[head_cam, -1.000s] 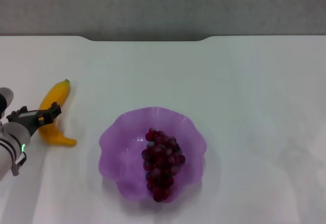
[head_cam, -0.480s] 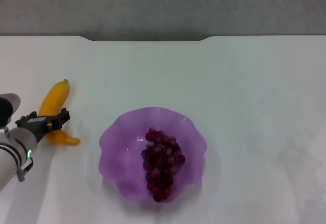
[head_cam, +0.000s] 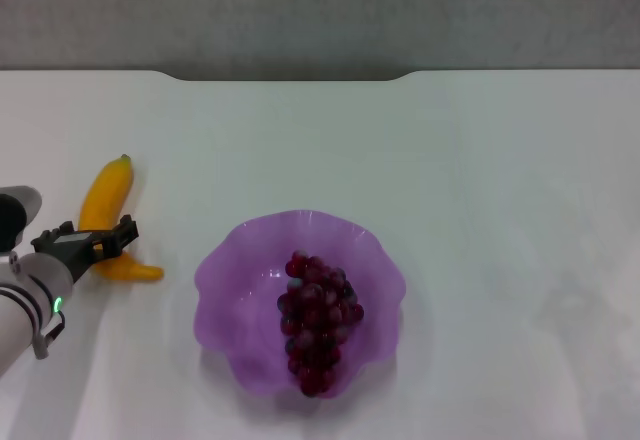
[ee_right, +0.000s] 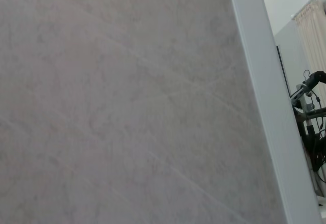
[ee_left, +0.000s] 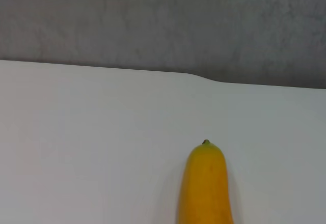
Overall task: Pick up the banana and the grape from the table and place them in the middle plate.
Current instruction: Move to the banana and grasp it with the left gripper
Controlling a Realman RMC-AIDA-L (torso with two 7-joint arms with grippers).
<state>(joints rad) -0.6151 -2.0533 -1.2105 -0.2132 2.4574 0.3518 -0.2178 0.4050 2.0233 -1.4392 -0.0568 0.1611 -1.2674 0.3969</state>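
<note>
No readable labels anywhere. Banana (head_cam: 103, 214): smooth yellow-orange, curved, green tip, lying on the table (head_cam: 500, 160) far left of the plate (head_cam: 225, 270). Left gripper (head_cam: 92, 241) sits over its near half, wide open. Grapes (head_cam: 318, 320) dark red-purple, in the plate. Right gripper out of sight

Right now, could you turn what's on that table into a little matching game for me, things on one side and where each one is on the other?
Things:
1. grape
2. banana
3. middle plate
4. left end effector

Places:
A. over the banana's near part, at the table's left
B. lying inside the purple dish
C. at the centre of the table, toward its near edge
D. lying on the table left of the plate, green tip pointing away

Pairs: 1-B, 2-D, 3-C, 4-A
</note>
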